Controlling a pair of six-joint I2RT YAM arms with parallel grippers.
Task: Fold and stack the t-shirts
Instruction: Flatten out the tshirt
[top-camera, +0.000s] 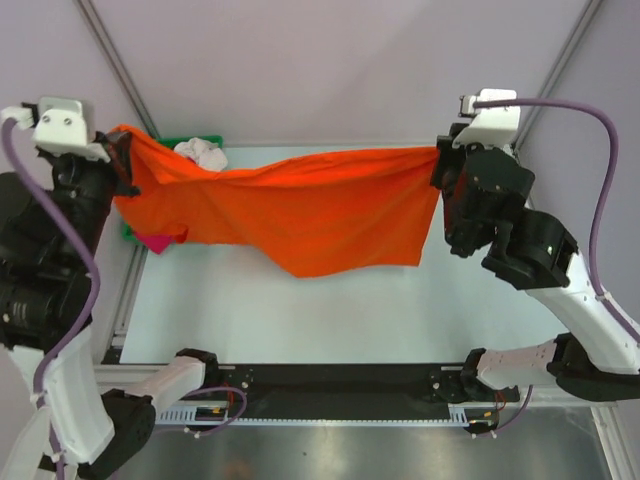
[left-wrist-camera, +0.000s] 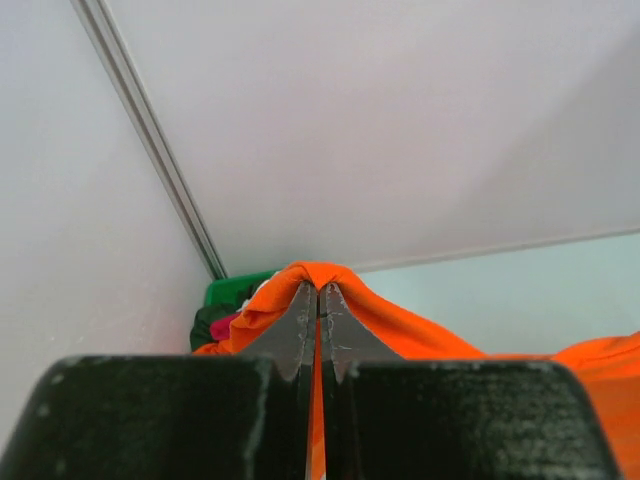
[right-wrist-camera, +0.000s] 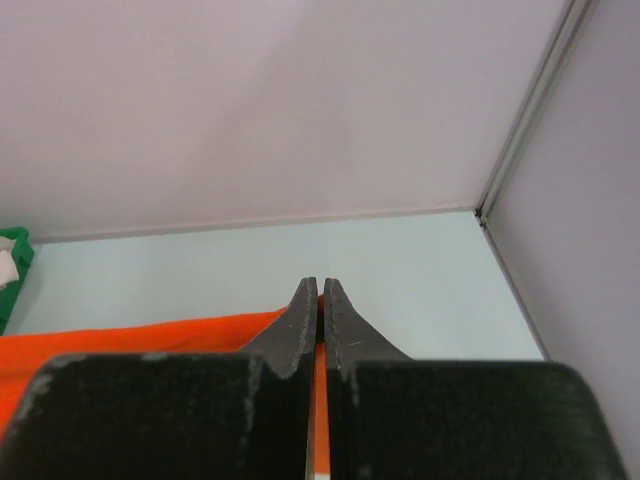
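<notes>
Two pincers hold one orange t-shirt (top-camera: 310, 215) stretched in the air between them. The left pincer (top-camera: 125, 162) is closed tight. Its two dark fingers press together with a fold of orange cloth pinched at the tips. In the left wrist view the cloth humps over the fingertips and falls away on either side of them. The right pincer (top-camera: 441, 160) is closed just as tightly, with only a thin strip of orange showing in the slit between its fingers. It grips the opposite end of the same shirt.

From the left pincer the shirt's upper edge runs straight across to the right pincer, dipping a little midway. The body of the shirt hangs below that line, over the pale table (top-camera: 300, 310). Its lowest point hangs roughly midway between the two pincers. Whether the hem touches the table I cannot tell.

Close beside the left pincer, beyond and beneath it, sits the green bin (top-camera: 170, 142), mostly hidden by the orange cloth. A crumpled white t-shirt (top-camera: 203, 153) in the bin shows just above the shirt's upper edge, a little toward the right pincer. Below the left pincer, a scrap of the magenta t-shirt (top-camera: 155, 241) peeks out under the hanging orange sleeve. The right pincer is well apart from the bin.
</notes>
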